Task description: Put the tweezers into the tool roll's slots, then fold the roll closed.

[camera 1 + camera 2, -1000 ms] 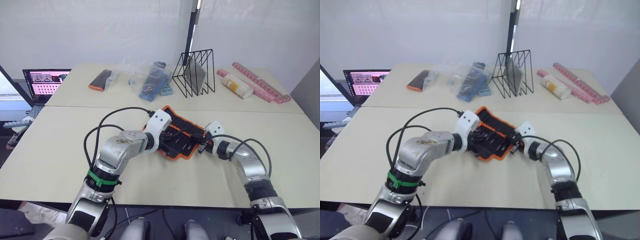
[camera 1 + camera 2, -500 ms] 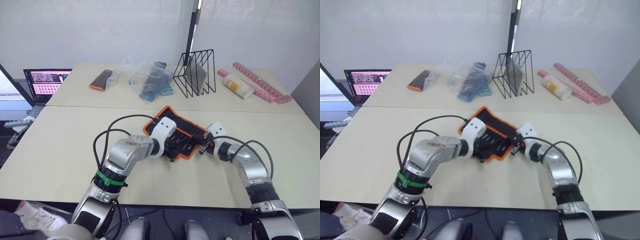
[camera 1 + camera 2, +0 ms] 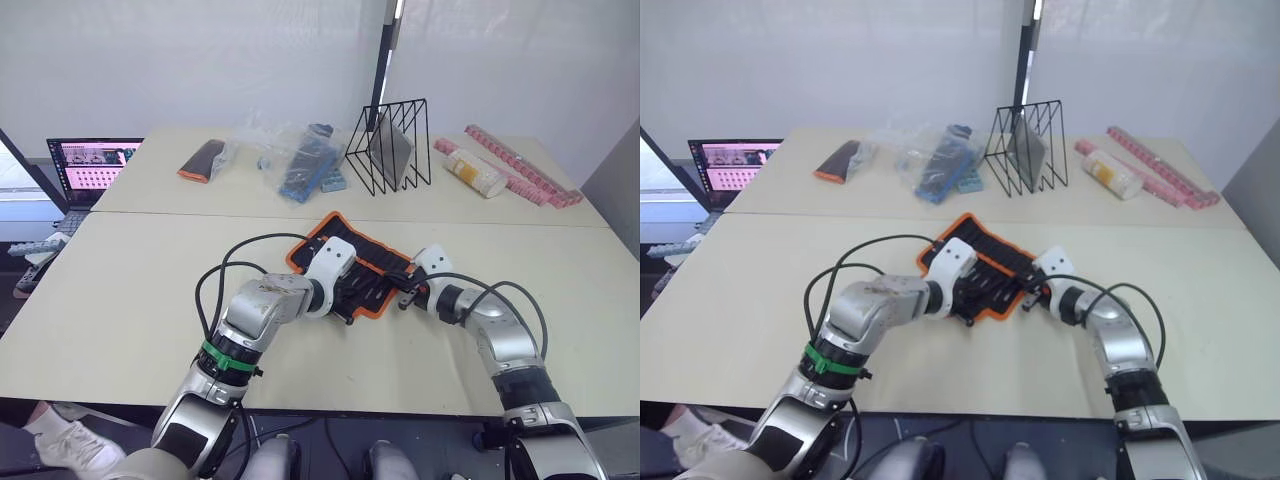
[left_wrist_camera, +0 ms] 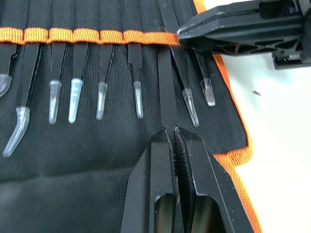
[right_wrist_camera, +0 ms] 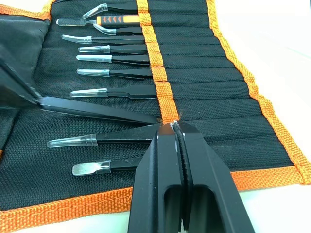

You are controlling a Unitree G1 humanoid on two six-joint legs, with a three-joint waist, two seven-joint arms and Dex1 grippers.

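Note:
The tool roll (image 3: 374,263) lies open mid-table, black fabric with orange binding. Several tweezers (image 4: 137,77) with clear tip caps sit in its slots under the orange band (image 5: 151,43). My left gripper (image 4: 171,132) is shut on the tip end of one black tweezers (image 4: 166,87), whose tail end reaches the band at a slot mouth. My right gripper (image 5: 173,127) is shut on the orange band right at that slot, beside the roll's end edge. In the head views, the left gripper (image 3: 350,296) is over the middle of the roll and the right gripper (image 3: 403,291) is at the roll's right end.
At the back of the table stand a black wire rack (image 3: 390,145), a clear plastic bag of blue items (image 3: 300,160), a small black-and-orange pouch (image 3: 200,160), a white bottle (image 3: 475,172) and pink strips (image 3: 520,165). A laptop (image 3: 90,165) sits far left.
My left gripper has shifted right along the roll toward the right gripper, carrying the tweezers toward the slot. The right gripper has held its place on the band.

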